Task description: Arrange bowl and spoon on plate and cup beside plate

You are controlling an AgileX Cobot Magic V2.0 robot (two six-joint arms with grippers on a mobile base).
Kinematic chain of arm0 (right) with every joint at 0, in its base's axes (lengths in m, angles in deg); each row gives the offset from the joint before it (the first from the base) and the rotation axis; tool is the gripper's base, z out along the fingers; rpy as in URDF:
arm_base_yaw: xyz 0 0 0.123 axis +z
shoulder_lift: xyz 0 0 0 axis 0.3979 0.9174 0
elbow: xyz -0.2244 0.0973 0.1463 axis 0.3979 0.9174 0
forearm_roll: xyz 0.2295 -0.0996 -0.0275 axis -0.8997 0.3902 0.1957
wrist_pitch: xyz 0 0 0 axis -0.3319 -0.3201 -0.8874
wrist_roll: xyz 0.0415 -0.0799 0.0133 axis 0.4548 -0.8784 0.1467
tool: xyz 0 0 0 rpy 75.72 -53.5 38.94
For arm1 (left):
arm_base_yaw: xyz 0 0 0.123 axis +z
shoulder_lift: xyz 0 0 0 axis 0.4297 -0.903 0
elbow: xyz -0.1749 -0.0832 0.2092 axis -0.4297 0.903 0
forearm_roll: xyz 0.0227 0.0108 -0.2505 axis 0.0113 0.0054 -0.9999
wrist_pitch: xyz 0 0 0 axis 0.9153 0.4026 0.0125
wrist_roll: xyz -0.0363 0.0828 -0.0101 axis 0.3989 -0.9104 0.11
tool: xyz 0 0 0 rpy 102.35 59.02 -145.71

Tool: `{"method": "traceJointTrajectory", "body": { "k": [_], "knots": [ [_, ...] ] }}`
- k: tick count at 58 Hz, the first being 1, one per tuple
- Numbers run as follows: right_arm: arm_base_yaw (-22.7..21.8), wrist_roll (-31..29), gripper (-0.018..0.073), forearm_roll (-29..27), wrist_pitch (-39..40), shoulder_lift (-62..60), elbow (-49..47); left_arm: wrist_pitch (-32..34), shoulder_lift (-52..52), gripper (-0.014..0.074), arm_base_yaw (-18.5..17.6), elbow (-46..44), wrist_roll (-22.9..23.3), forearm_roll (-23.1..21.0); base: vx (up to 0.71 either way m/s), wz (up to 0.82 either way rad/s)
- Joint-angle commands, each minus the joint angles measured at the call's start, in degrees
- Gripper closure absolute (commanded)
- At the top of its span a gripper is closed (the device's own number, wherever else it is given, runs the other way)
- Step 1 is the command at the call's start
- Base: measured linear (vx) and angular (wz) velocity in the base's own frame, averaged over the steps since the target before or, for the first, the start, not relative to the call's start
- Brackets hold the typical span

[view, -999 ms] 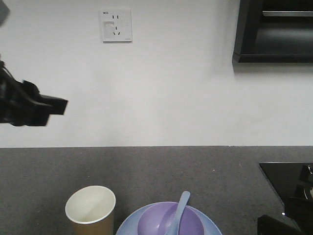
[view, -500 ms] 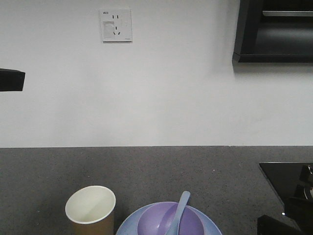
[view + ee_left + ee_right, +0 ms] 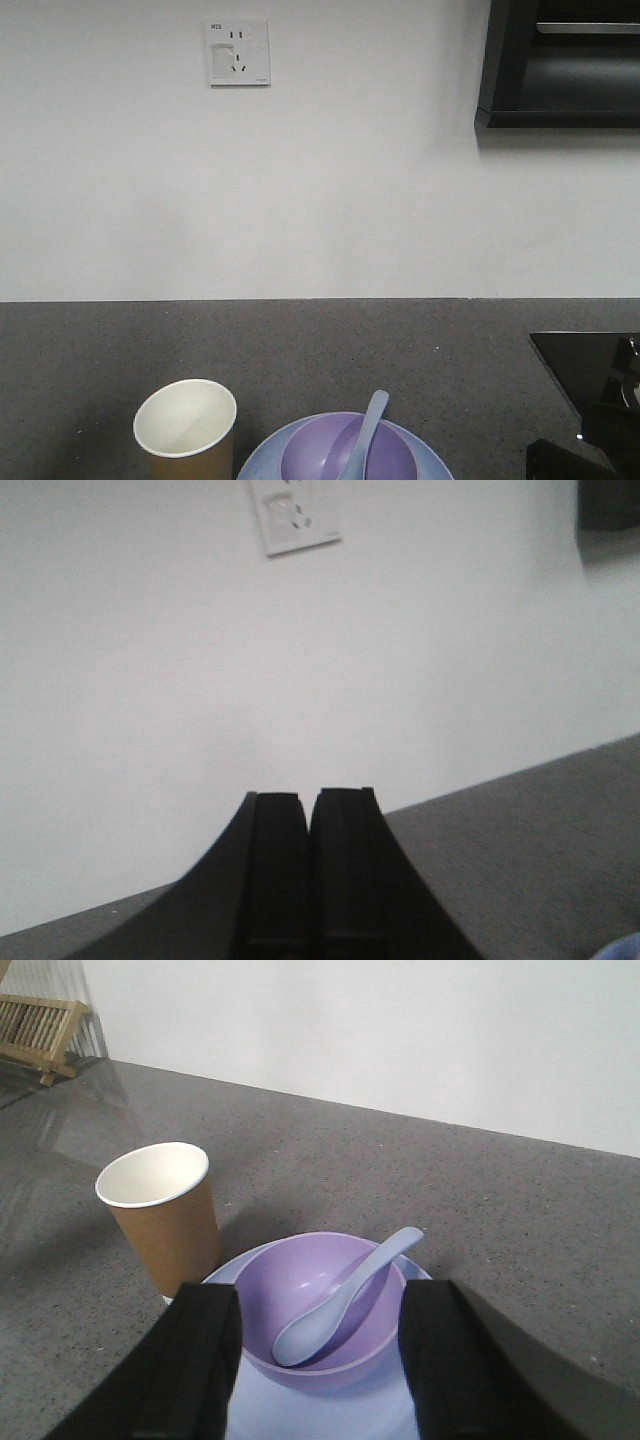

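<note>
The right gripper is held spread wide and empty, its fingers framing the bowl from above without any contact being seen. The left gripper is pressed closed on nothing and is aimed at the wall, well away from the bowl.

The bowl is seated on the plate, and the spoon is laid inside the bowl with its handle resting over the far rim. The cup is stood upright just beside the bowl's left, close to or touching the plate's edge. The arrangement is judged complete.

The main risk is judged to lie with the right gripper: if it is drawn away low or sideways, the spoon handle could be clipped or the light cup toppled.
</note>
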Motion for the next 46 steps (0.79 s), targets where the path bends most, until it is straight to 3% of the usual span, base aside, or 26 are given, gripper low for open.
{"method": "traceJointTrajectory", "body": {
  "k": [1, 7, 18, 28, 32, 46],
  "knots": [
    [-0.3, -0.6, 0.0136, -0.9, 3.7, 0.3, -1.6, 14.8, 7.6, 0.0603, 4.4, 9.6, 0.0, -1.3, 0.0, 0.0],
    [-0.3, -0.6, 0.0136, -0.9, 3.7, 0.3, -1.6, 18.8, 16.4, 0.0603, 9.4, 22.3, 0.0, -1.3, 0.0, 0.0],
    [-0.3, -0.6, 0.0136, -0.9, 3.7, 0.3, -1.6, 17.8, 31.2, 0.0603, 15.5, 41.6, 0.3, -1.3, 0.0, 0.0],
    [-0.3, -0.6, 0.0136, -0.9, 3.7, 0.3, -1.6, 17.9, 43.1, 0.0603, 15.4, 53.4, 3.6, -1.3, 0.0, 0.0],
    [-0.3, -0.6, 0.0136, -0.9, 3.7, 0.3, -1.6, 9.6, 47.0, 0.0603, 15.1, 53.0, 4.8, -1.3, 0.0, 0.0],
    [-0.3, -0.6, 0.0136, -1.0, 3.3, 0.3, -1.6, 4.7, 45.8, 0.0603, 14.5, 53.1, 4.8, -1.3, 0.0, 0.0]
  ]
}}
